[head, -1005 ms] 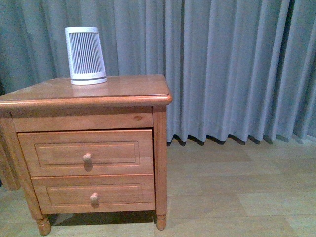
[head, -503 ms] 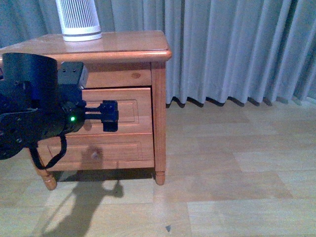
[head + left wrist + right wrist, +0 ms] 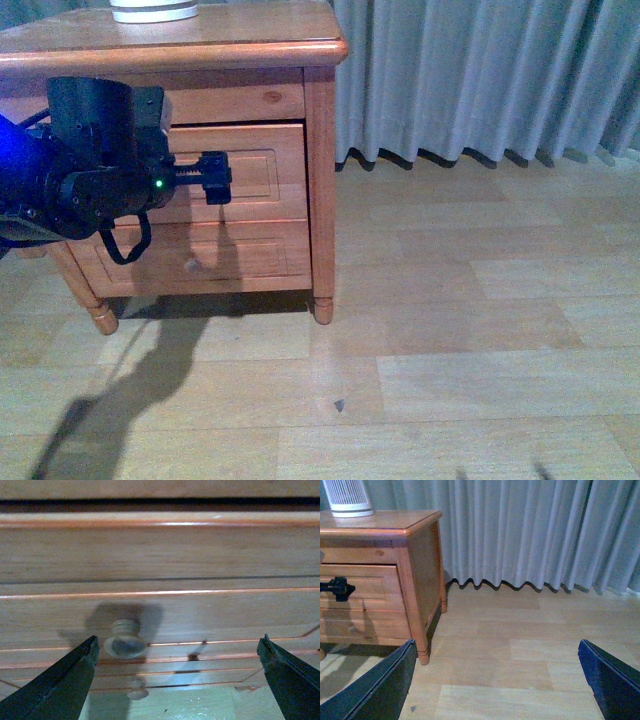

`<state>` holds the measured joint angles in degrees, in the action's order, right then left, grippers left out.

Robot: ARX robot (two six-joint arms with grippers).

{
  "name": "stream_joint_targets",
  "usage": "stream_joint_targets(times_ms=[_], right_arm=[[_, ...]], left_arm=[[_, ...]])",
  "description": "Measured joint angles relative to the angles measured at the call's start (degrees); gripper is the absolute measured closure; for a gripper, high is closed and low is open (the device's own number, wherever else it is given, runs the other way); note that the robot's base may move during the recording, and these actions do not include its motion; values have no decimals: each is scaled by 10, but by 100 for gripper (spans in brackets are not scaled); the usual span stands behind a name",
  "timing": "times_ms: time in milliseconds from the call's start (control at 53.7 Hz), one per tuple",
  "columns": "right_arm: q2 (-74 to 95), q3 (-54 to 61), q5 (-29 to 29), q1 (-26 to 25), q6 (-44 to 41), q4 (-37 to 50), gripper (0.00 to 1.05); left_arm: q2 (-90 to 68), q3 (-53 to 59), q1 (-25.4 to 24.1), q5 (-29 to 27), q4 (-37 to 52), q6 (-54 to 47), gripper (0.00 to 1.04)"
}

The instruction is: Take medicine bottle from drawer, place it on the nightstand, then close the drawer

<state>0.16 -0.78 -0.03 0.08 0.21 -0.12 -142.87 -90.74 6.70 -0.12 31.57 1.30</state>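
Note:
The nightstand stands at the upper left, with both drawers shut. The drawer, the taller upper one, also fills the left wrist view. Its round knob sits close to one finger of my left gripper, which is open and empty just in front of the panel. My left gripper also shows in the front view and the right wrist view. My right gripper is open and empty above the floor, to the right of the nightstand. The medicine bottle is hidden.
A white ribbed cylinder device stands on the nightstand top. The shorter lower drawer has its own knob. Grey curtains hang behind. Pale wooden floor spreads to the right and front.
My left arm has come into the front view and its gripper has moved up to the upper drawer's front. The view has tilted down and shows more floor.

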Motion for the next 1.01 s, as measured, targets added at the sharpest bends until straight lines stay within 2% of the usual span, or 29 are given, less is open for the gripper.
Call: stream_joint_targets(times_ms=[782, 1005], right_arm=[[0, 0, 0, 0, 0, 0, 7], [0, 0, 0, 0, 0, 0, 7]], left_arm=[[-83, -91, -33, 6, -13, 5, 7], [-82, -86, -41, 17, -1, 12, 41]])
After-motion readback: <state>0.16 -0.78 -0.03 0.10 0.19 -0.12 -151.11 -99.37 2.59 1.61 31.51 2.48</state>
